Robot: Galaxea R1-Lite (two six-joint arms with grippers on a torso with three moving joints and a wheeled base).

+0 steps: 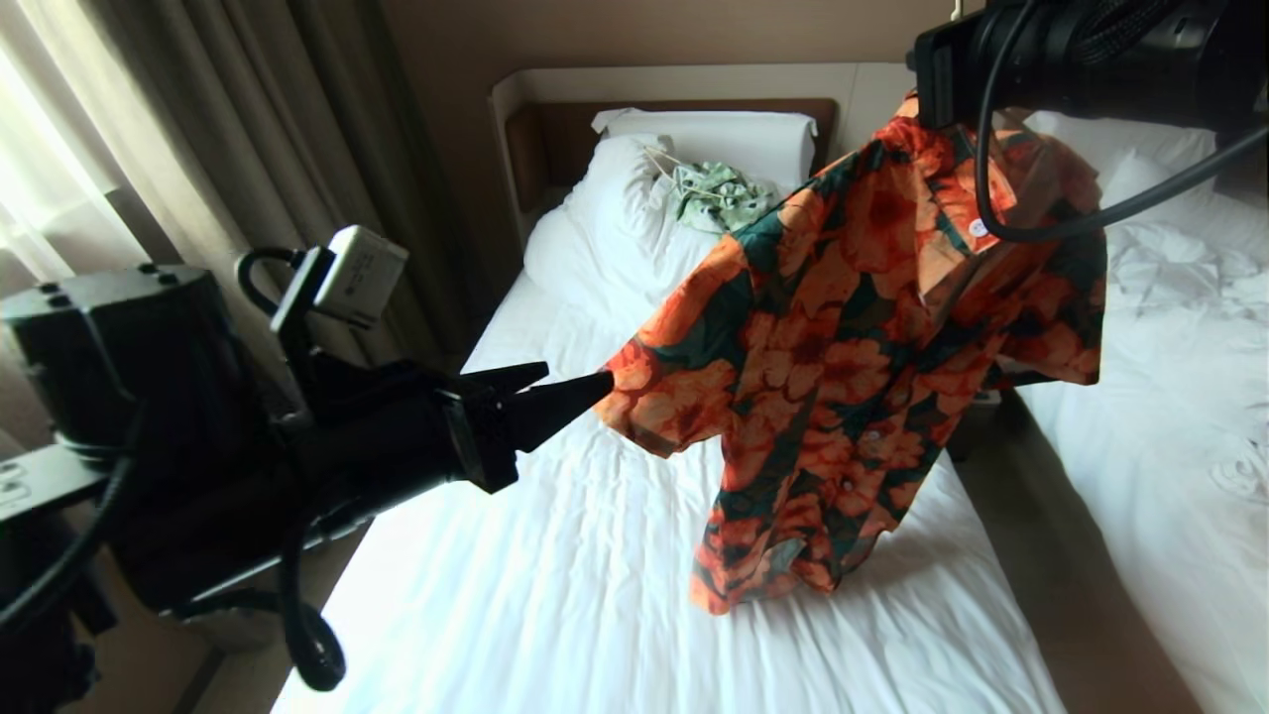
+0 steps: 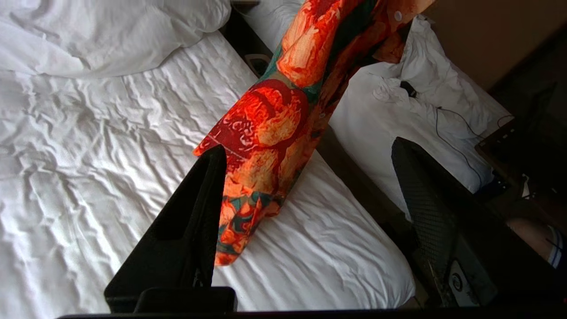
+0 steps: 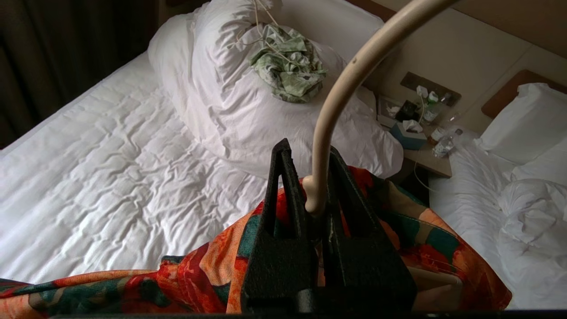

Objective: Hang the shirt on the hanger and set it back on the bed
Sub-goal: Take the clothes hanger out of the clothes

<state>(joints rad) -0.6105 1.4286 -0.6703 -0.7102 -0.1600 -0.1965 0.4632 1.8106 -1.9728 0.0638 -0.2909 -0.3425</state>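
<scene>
A: Item one, far left?
B: Left pincer, level, jaws released. One fingertip touches the sleeve hem of the shirt; nothing is grasped.

A: Item two, to the right of that pincer?
B: The shirt, orange flowers on dark green, hanging in the air above the bed. Its lower hem reaches the white sheet or hangs just over it; I cannot tell which.

A: Item three, above the collar?
B: Right pincer, clenched on the neck of the hanger. The cream hook curves up beyond its fingertips.

A: Beyond both pincers?
B: Green-and-white garment on the bunched duvet near the pillows.
</scene>
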